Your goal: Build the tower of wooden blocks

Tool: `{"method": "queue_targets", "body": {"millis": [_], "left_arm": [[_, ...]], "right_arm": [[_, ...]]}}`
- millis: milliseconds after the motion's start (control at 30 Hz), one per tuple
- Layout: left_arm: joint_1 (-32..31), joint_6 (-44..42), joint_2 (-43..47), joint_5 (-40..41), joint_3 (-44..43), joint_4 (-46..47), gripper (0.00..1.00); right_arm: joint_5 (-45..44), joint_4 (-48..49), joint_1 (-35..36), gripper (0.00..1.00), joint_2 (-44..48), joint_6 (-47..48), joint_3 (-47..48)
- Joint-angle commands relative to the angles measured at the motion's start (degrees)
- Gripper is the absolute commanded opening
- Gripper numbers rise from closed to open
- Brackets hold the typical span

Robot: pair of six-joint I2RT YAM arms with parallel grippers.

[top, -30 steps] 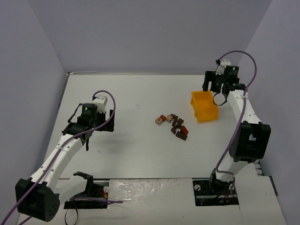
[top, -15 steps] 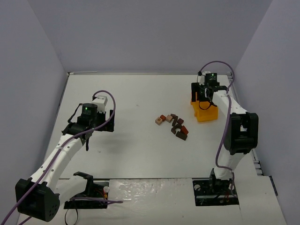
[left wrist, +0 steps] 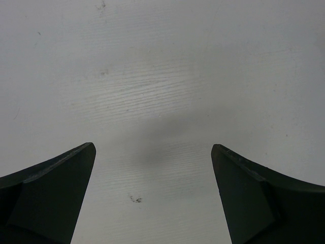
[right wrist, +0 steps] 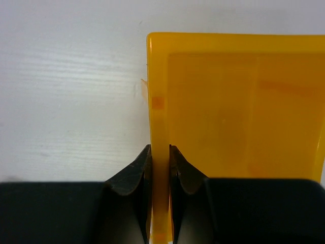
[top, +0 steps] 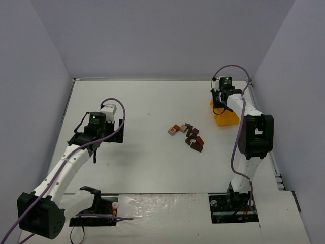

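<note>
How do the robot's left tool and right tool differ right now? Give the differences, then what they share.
The left tool stands wide open; the right tool is shut on a wall of the yellow bin. The left tool holds nothing, over the table; the right tool grips the bin. Shared: both are dark, and neither touches the wood blocks.

Even, diffuse light from above keeps the white table (top: 147,101) bright, with only faint, soft-edged shadows beside the arms. In the left wrist view a blurred grey shadow lies between the dark, underexposed fingers (left wrist: 51,193) of the left gripper (left wrist: 153,146). The translucent yellow bin (right wrist: 238,112) glows unevenly in soft focus, with a sheen along its rim.
</note>
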State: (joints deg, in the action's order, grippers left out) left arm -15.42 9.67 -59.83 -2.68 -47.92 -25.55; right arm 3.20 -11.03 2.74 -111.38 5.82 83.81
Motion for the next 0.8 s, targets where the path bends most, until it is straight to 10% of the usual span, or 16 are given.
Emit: {"method": "queue_targets", "body": {"millis": [0, 300, 600, 767], "left_arm": [[-0.3, -0.1, -0.5, 1.2, -3.3, 1.2, 0.97], [-0.3, -0.2, -1.3, 1.8, -3.1, 1.2, 0.97], [-0.4, 0.3, 0.8, 0.7, -3.0, 1.6, 0.97], [-0.5, 0.8, 3.1, 0.7, -3.3, 1.4, 0.97]], "right_arm": [[0.8, 1.6, -5.4, 0.0, -3.1, 6.2, 9.2], [1.3, 0.4, -8.5, 0.08, -15.3, 12.7, 23.4], [0.1, 0.2, -6.7, 0.89, -7.5, 9.0, 28.3], [2.9, 0.4, -4.6, 1.0, 11.6, 1.1, 15.1]]}}
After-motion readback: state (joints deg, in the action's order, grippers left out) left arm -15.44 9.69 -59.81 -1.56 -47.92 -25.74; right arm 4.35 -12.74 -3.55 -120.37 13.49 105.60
